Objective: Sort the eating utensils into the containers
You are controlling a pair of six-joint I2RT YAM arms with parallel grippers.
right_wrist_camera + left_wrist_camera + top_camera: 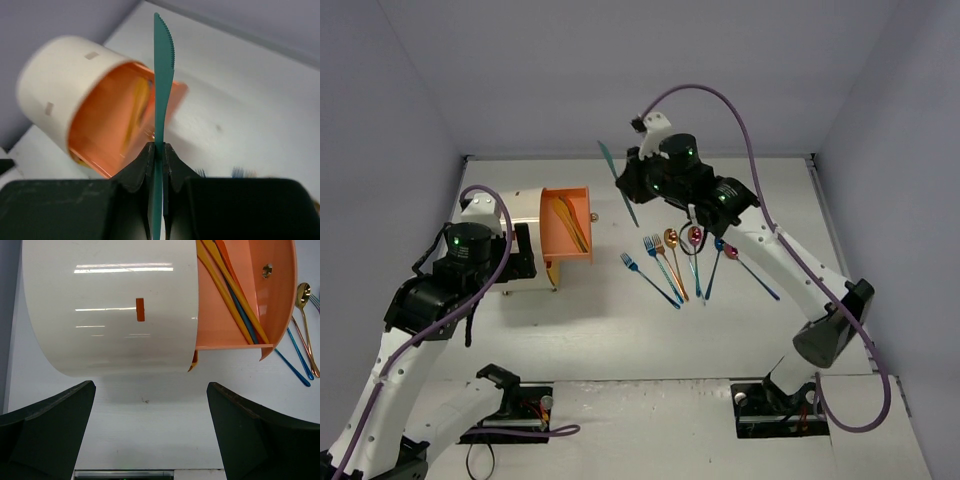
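Observation:
My right gripper (pixel 632 185) (pixel 159 146) is shut on a teal-blue knife (pixel 618 182) (pixel 162 80) and holds it in the air, just right of the open orange drawer (pixel 566 224) (pixel 112 125). The drawer slides out of the cream-white drum cabinet (pixel 110 305) (pixel 55 75) and holds a few yellow, orange and blue utensils (pixel 235 295). Several forks and spoons (pixel 675 262) in blue, copper and purple lie in a row on the table right of the drawer. My left gripper (pixel 150 440) is open and empty, above the table in front of the cabinet.
White table (pixel 650 330) with grey walls behind and at both sides. Arm bases stand at the near edge (pixel 510 410) (pixel 775 405). A purple cable (pixel 740 120) loops over the right arm.

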